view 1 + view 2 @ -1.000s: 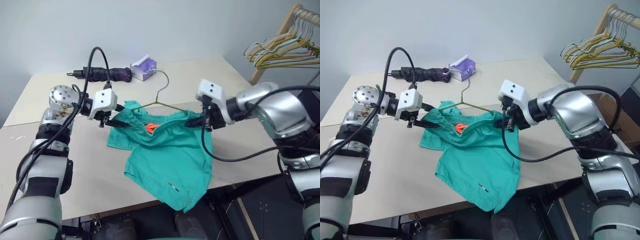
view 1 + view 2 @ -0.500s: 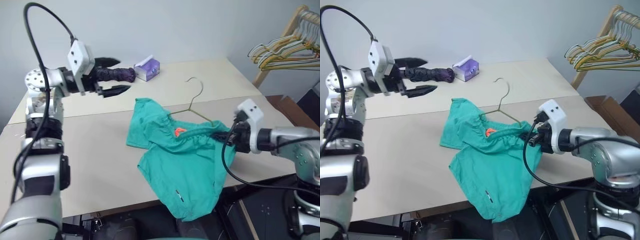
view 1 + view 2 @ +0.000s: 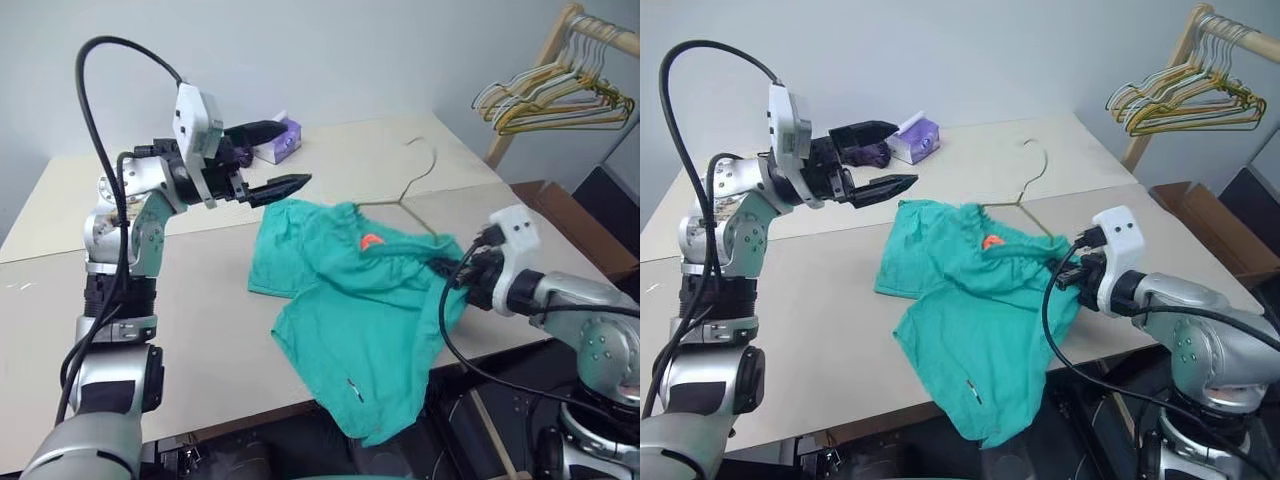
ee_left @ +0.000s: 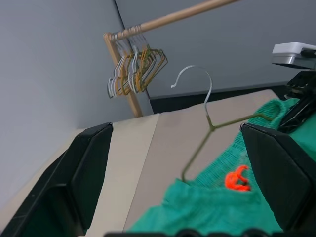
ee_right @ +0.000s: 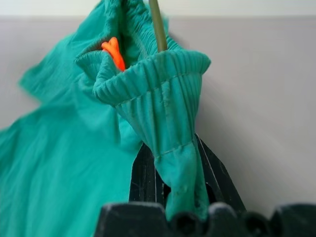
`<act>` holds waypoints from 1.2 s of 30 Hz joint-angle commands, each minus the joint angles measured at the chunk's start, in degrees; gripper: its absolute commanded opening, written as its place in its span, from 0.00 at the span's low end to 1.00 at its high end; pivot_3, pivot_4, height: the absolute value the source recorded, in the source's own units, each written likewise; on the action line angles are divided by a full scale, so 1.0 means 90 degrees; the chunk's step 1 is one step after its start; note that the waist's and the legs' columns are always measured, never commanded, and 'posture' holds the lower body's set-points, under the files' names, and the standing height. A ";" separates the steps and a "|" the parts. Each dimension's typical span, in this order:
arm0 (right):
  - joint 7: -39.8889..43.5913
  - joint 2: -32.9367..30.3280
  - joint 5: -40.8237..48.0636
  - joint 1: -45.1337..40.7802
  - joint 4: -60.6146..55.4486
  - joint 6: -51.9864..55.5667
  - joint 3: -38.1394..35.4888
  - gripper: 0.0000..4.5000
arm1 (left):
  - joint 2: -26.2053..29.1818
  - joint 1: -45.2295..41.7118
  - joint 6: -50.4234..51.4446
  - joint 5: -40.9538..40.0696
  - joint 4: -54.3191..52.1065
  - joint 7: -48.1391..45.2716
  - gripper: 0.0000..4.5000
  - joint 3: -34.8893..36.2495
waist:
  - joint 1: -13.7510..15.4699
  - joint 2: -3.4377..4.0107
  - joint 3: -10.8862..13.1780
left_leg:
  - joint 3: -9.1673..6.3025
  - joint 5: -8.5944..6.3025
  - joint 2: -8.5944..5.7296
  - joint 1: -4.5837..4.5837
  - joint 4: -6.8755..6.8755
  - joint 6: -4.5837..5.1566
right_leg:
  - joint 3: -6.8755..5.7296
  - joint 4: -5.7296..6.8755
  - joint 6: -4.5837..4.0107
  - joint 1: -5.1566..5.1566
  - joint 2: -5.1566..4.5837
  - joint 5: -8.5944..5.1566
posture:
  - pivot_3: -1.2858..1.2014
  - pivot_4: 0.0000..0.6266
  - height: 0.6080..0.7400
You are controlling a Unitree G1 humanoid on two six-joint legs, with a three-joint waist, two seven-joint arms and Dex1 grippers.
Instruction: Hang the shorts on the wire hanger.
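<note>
Released from the shorts [image 3: 370,300], the left gripper [image 3: 270,160] rose and hung wide open above their far edge, while the right gripper [image 3: 462,275] stayed clamped on the waistband with the hanger [image 3: 405,195] threaded inside, so one side lay slack.

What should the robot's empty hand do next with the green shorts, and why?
Probably bring the open left hand down to the free end of the shorts' waistband. The right hand pinches the other end, the wire hanger sits partly inside, and the free side lies slack on the table.
</note>
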 commanded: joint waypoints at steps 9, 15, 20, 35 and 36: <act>-0.2394 0.1664 -0.1065 0.0321 -0.1176 -0.1368 -0.0331 0.00 | -0.0324 -0.0202 0.1167 -0.1051 -0.0815 0.0611 0.99 0.0231 | -0.0261 0.0039 -0.0023 | 0.0003 0.0000 -0.0001 0.0000 0.0000 0.0000 | 0.0005 -0.0001 0.0009 -0.0001 0.0000 -0.0002 | 0.38 0.08 1.00; -0.3336 0.1788 -0.1809 0.0297 -0.0875 -0.1928 -0.0282 0.00 | -0.0326 -0.0506 0.1810 -0.1724 -0.1027 0.0850 0.99 0.0468 | -0.0389 0.0042 -0.0025 | 0.0002 0.0000 -0.0001 0.0004 -0.0001 0.0000 | 0.0005 -0.0001 0.0010 0.0002 0.0002 -0.0003 | 0.39 0.09 1.00; -0.4029 0.1623 -0.2403 0.0021 -0.0476 -0.2256 -0.0449 0.00 | -0.0337 -0.0661 0.1919 -0.1983 -0.1191 0.1003 0.99 0.0560 | -0.0465 0.0049 -0.0029 | 0.0003 0.0000 -0.0001 0.0011 -0.0003 0.0000 | 0.0006 -0.0003 0.0010 0.0008 0.0002 -0.0003 | 0.39 0.08 1.00; -0.4535 0.0088 -0.2903 -0.1908 0.2038 -0.2557 -0.1453 0.00 | -0.0331 -0.0714 0.1813 -0.2105 -0.1217 0.1145 0.99 0.0560 | -0.0479 0.0051 -0.0028 | 0.0010 -0.0001 -0.0002 0.0072 -0.0018 0.0002 | 0.0009 -0.0030 0.0012 0.0077 0.0003 -0.0008 | 0.39 0.08 1.00; -0.4566 -0.0020 -0.2920 -0.2039 0.2269 -0.2619 -0.1538 0.00 | -0.0328 -0.0714 0.1798 -0.2094 -0.1215 0.1155 0.99 0.0559 | -0.0478 0.0053 -0.0027 | 0.0011 -0.0001 -0.0002 0.0073 -0.0018 0.0002 | 0.0009 -0.0033 0.0012 0.0080 0.0003 -0.0008 | 0.39 0.08 1.00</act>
